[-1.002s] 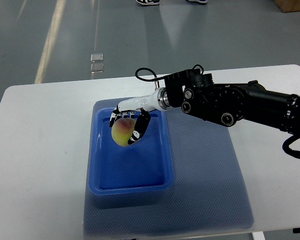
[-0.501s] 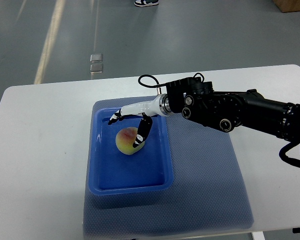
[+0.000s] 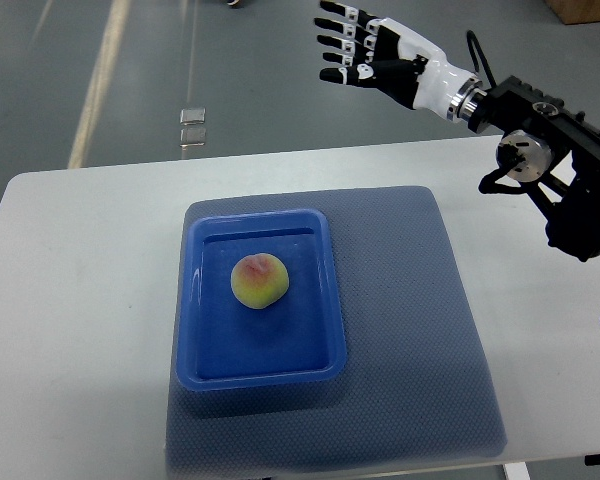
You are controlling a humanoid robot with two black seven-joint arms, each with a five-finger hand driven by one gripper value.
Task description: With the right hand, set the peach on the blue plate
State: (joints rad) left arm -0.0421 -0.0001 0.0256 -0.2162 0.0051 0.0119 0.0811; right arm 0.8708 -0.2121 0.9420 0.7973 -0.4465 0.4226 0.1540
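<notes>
The round yellow-pink peach (image 3: 259, 280) sits alone in the rectangular blue plastic plate (image 3: 325, 300); the right hand (image 3: 375, 55) hovers upper right, fingers spread, empty. Placement looks done; only parking remains.

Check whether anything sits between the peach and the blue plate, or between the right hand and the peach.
Nothing visible does. The peach already rests inside the blue plate. The right hand is raised beyond the table's far edge, fingers spread, holding nothing.
</notes>
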